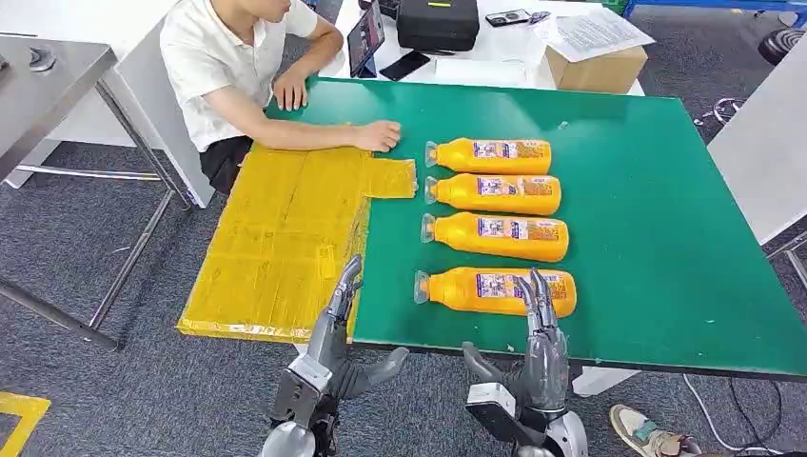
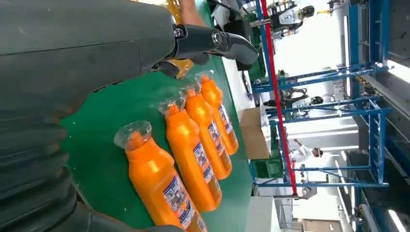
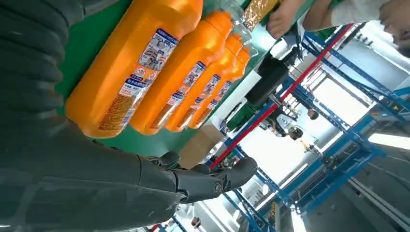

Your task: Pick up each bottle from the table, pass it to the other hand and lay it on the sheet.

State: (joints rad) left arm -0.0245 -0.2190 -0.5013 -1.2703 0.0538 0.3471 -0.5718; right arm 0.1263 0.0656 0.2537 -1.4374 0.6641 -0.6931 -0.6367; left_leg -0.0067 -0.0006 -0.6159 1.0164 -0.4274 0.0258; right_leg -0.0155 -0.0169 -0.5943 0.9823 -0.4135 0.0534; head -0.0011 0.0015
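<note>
Nearest the camera, the right hand hovered over the base end of the nearest bottle, fingers spread and holding nothing, apparently lined up for a pick. The left hand waited likewise released beside the yellow sheet. Four bottles lay in a row on the green table, caps toward the sheet, where a person's hand rested.
</note>
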